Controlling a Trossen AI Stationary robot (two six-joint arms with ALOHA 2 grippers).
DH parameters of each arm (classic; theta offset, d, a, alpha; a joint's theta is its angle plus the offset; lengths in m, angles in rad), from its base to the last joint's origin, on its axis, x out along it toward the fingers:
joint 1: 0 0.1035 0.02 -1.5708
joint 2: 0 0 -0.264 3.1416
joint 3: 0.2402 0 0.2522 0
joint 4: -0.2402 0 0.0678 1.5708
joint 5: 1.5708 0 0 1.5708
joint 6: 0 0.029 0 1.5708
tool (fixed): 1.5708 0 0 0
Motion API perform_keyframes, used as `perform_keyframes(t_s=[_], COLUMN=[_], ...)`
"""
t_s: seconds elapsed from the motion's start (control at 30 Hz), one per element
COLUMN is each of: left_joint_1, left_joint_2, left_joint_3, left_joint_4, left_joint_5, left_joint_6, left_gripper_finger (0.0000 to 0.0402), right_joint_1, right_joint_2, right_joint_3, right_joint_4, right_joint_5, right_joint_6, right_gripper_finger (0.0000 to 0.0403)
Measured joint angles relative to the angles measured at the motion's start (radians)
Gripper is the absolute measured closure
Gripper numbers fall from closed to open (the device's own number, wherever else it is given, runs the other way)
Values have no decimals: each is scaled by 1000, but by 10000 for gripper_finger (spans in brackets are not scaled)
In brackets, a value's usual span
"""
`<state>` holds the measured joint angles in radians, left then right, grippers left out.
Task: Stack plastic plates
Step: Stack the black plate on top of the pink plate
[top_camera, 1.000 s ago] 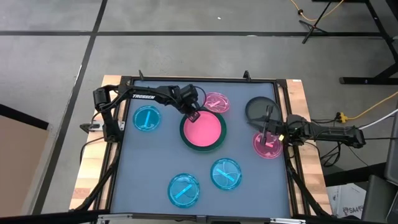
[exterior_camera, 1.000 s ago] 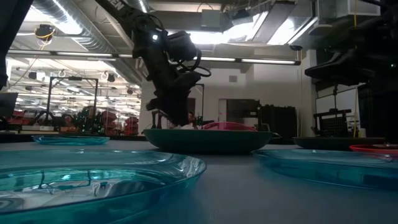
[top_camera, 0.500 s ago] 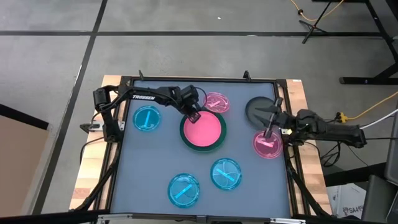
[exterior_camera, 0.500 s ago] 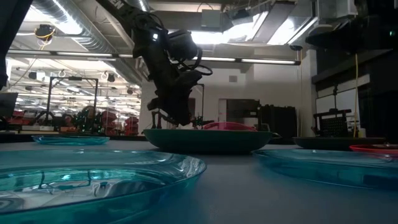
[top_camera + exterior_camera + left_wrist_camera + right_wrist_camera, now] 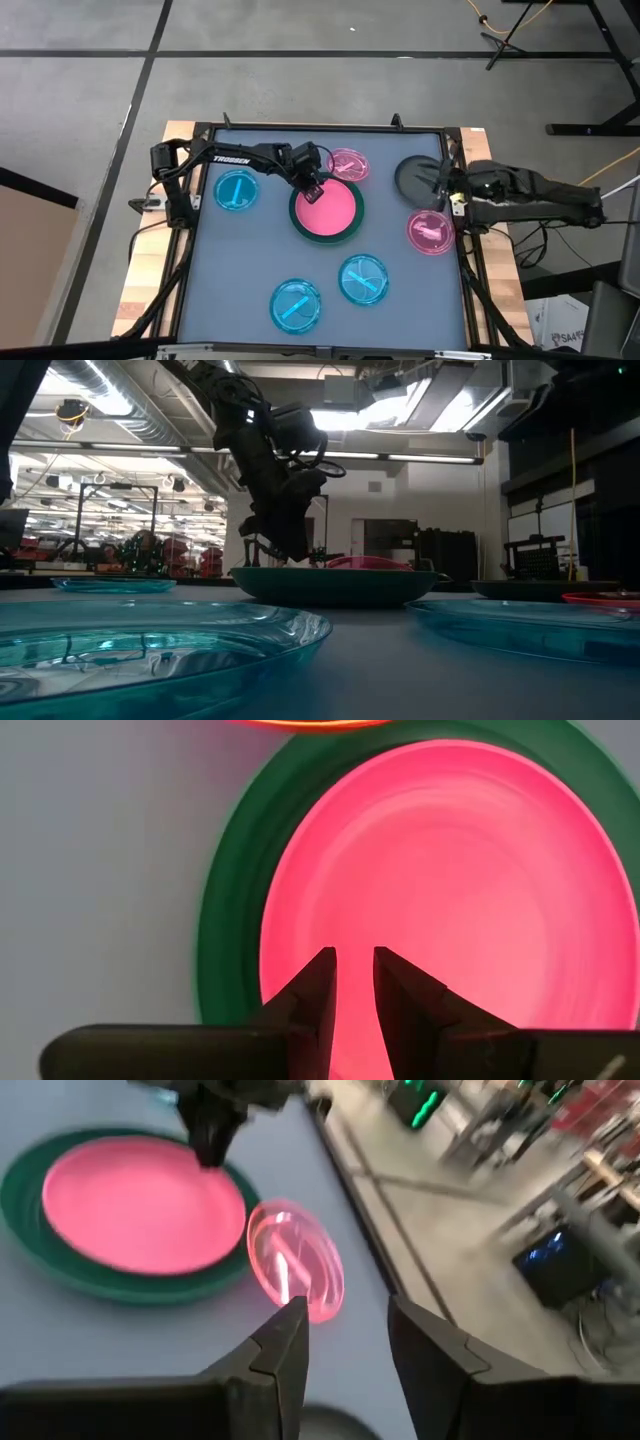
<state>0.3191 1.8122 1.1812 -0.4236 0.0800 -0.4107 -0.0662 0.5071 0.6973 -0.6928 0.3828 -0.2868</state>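
Observation:
An opaque pink plate (image 5: 327, 208) lies in the larger dark green plate (image 5: 296, 218) mid-table. My left gripper (image 5: 312, 189) stands over the pink plate's far-left rim, pointing steeply down, fingers a narrow gap apart with nothing between them (image 5: 350, 982). My right gripper (image 5: 444, 184) is raised above the dark grey plate (image 5: 412, 176) at the table's right edge, open and empty (image 5: 345, 1342). One translucent pink plate (image 5: 432, 232) rests flat near the right edge, another (image 5: 348, 164) beyond the green plate. Three cyan plates (image 5: 237, 189) (image 5: 362, 279) (image 5: 296, 305) rest flat on the table. My left gripper has its fingertips (image 5: 322, 970) low over the opaque pink plate's rim (image 5: 272, 970), coming from above at a slant. Whether they touch the plate, I cannot tell: the fingers themselves hide the spot.
The table's raised black frame (image 5: 320, 128) runs round the grey mat. Bare mat lies at the near left (image 5: 225, 280) and between the stack and the right-hand plates (image 5: 385, 220). In the low view a cyan plate (image 5: 150, 645) fills the foreground.
My right gripper has risen from the translucent pink plate at the right edge and drawn back toward the right and far side, tipping up toward level. That plate stays flat where it was. The pink-on-green stack has not moved.

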Motion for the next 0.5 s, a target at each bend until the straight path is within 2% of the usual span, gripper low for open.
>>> perform_keyframes(t_s=[0.27, 0.4, 0.5], left_joint_1=[-2, -2, -2], left_joint_2=[0, 0, 0], left_joint_3=[0, 0, 0], left_joint_4=[0, 0, 0], left_joint_5=[-8, -8, -9], left_joint_6=[0, 0, 0], left_gripper_finger=[338, 338, 338], right_joint_1=[-30, -122, -218], right_joint_2=[208, 292, 342], right_joint_3=[200, 253, 273], right_joint_4=[-191, -229, -237], right_joint_5=[-3, -27, -99], right_joint_6=[-2, -30, -91], right_gripper_finger=[269, 269, 269])
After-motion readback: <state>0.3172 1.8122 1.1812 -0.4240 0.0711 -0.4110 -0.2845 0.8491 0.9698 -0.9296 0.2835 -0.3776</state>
